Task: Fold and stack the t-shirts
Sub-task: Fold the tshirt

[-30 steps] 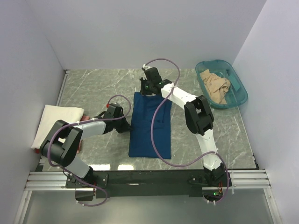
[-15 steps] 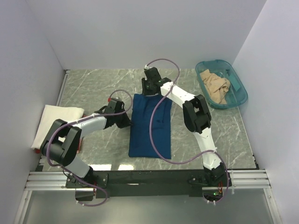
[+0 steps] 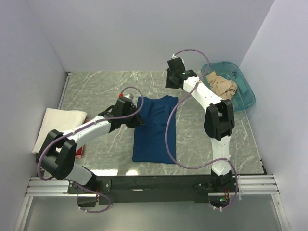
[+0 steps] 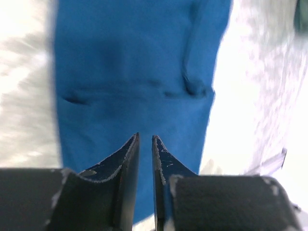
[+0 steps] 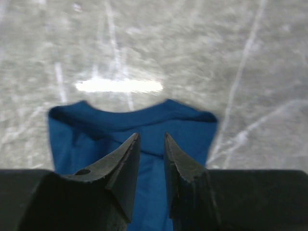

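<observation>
T-shirts, three: navy shirt (image 3: 155,132) folded at centre, cream shirt (image 3: 60,124) left, tan shirt (image 3: 222,88) in far-right tub (image 3: 248,94); left gripper (image 4: 145,137) and right gripper (image 5: 151,136) slightly parted, empty

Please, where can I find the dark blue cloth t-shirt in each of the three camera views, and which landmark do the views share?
Top external: the dark blue short-sleeved cloth t-shirt lies folded into a long strip in the middle of the table.
Left wrist: it fills the upper centre, blurred.
Right wrist: it sits at lower centre, its curved neckline towards the top.
Shared landmark: the grey marbled tabletop shows beside the shirt in every view.
</observation>
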You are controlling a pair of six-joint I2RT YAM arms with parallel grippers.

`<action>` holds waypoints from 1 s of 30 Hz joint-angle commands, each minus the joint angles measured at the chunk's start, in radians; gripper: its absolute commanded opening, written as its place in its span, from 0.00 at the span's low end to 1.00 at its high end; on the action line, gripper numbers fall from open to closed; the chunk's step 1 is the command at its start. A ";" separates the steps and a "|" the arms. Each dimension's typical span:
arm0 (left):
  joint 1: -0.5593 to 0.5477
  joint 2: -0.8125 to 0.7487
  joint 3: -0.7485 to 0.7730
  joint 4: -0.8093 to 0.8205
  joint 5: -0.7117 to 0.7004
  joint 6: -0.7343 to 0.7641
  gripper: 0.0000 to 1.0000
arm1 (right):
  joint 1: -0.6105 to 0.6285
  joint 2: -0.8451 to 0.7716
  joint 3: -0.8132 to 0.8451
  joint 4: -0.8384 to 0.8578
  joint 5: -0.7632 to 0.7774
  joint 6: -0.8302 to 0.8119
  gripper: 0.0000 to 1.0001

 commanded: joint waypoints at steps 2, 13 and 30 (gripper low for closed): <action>-0.087 0.004 0.000 0.036 0.037 -0.026 0.22 | -0.004 0.006 0.014 -0.083 0.040 -0.004 0.33; -0.204 0.090 -0.011 0.096 0.039 -0.071 0.21 | -0.008 0.110 0.009 -0.091 0.037 -0.007 0.33; -0.228 0.115 -0.034 0.119 0.037 -0.080 0.19 | -0.009 0.190 0.020 -0.079 0.079 0.018 0.37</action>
